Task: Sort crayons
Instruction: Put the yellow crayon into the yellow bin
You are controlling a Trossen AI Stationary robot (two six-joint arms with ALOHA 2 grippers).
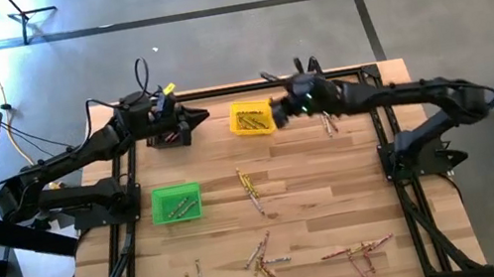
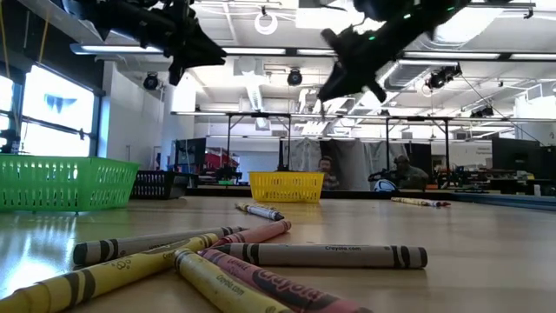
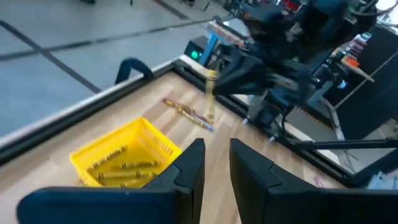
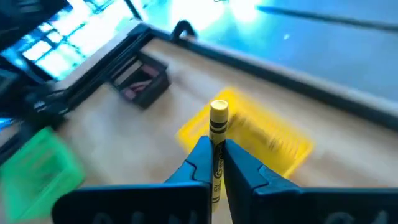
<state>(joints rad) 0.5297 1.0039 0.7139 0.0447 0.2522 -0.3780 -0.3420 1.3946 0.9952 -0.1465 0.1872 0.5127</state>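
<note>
Crayons partly sorted, one yellow in transit.
Right gripper (image 4: 216,163) clamps a yellow crayon (image 4: 218,124) beside the yellow bin (image 1: 251,118) at twelve o'clock; left gripper (image 3: 216,163) waits, fingers slightly apart; many crayons (image 1: 266,261) remain around six o'clock.

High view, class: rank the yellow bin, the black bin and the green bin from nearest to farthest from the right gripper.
Measured from the right gripper, shut on a yellow crayon:
1. Yellow bin: right beside the gripper, at the table's far middle.
2. Black bin: farther along the far edge, under the left gripper.
3. Green bin: farthest, on the left side, nearer the front.
</note>
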